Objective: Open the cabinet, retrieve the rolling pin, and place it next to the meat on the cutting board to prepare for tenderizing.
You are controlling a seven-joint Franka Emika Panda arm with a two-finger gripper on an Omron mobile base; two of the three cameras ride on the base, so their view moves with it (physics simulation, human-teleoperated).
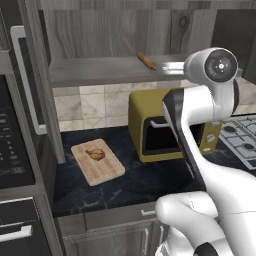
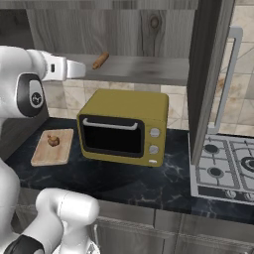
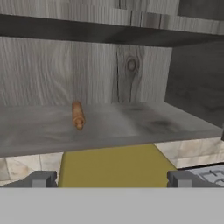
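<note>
Pin grip is best taken mid-barrel; the rolling pin (image 3: 78, 114) looks light, stiff, round, so rolling is expected; gripper (image 3: 111, 178) is spread fully wide, nothing held.

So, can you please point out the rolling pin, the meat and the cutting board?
rolling pin (image 3: 78, 114), hand view, middle of its body.
meat (image 1: 95, 154), left base view, its centre.
cutting board (image 1: 106, 171), left base view, bare wood.

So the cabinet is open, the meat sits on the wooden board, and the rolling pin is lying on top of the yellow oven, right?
Not quite. The rolling pin lies on the cabinet shelf, above the yellow oven, as the hand view shows. The cabinet is open, and the meat sits on the wooden board.
</note>
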